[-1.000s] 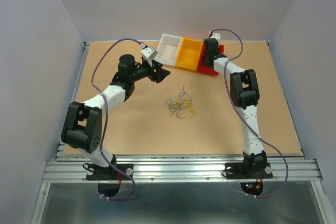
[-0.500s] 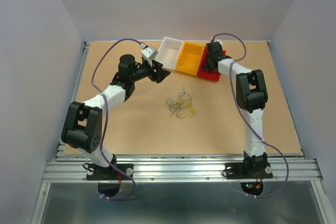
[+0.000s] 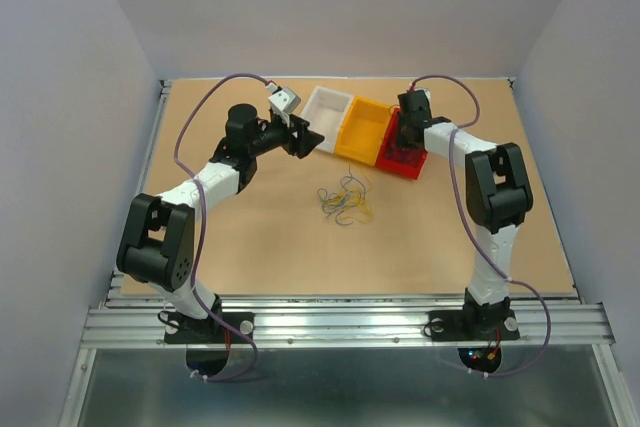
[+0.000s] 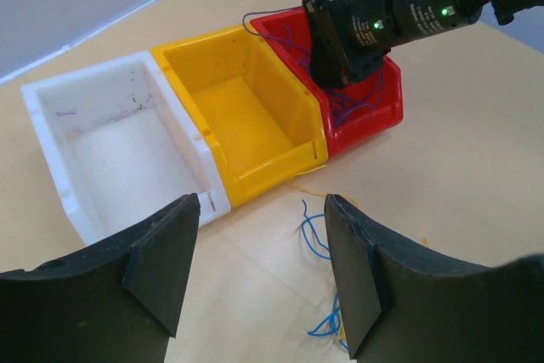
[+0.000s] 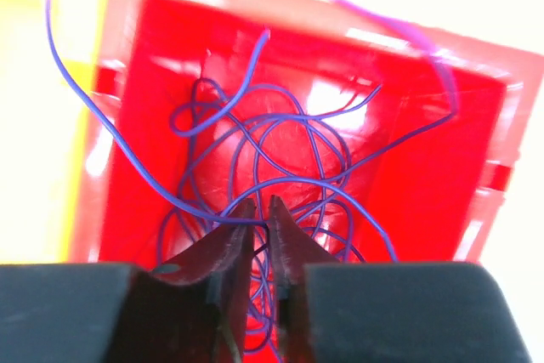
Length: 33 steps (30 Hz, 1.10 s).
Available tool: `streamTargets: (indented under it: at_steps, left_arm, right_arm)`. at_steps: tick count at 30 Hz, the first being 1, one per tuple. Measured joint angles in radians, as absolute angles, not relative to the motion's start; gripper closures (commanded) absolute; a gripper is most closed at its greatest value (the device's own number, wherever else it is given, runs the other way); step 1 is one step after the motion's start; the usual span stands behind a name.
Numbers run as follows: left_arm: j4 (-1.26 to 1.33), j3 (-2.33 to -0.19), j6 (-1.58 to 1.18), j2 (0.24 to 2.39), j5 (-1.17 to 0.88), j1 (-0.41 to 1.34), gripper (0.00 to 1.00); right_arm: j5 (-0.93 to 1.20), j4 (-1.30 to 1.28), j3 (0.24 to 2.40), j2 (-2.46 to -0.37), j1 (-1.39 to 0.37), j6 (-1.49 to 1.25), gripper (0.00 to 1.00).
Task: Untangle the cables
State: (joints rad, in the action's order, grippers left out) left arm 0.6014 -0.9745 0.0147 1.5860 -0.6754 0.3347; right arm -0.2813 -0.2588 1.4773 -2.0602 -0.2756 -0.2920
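Purple wire (image 5: 110, 146) looks pinched in the right gripper's (image 5: 259, 207) near-shut jaws over the red bin (image 5: 408, 197) (more coil below). The loose cables (image 3: 345, 199) lie at five o'clock from the wide-open, nearer left gripper (image 3: 312, 139).

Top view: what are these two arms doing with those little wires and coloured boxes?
They seem to be sorting thin wires by colour. The right fingers are pinched on a blue-purple wire over the red bin, which holds several like it. The left fingers hang open by the white bin, holding nothing. A small tangle of yellow, blue and grey wires lies on the table.
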Motion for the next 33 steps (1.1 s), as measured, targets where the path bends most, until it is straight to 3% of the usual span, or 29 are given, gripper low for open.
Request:
streamTargets:
  at_steps: [1,9,16,23,33]
  left_arm:
    - [0.601,-0.974,0.016,1.586,-0.675,0.335,0.28]
    - [0.601,-0.974,0.02,1.586,-0.671,0.339,0.28]
    - [0.601,-0.974,0.022,1.586,-0.668,0.34,0.28]
    - [0.601,-0.974,0.025,1.586,-0.664,0.34,0.28]
    - [0.601,-0.974,0.028,1.586,-0.66,0.34,0.28]
  right_arm:
    - [-0.284,-0.257,1.477,-2.049,-0.276,-0.293,0.72]
    - [-0.318,-0.257,1.478,-2.029,-0.276,-0.307,0.61]
    - [-0.334,-0.264,1.474,-1.963,-0.276,-0.311,0.43]
    - [-0.355,-0.257,1.468,-1.853,-0.277,-0.31,0.44]
    - [-0.359,-0.259,1.486,-1.923,-0.277,-0.287,0.42]
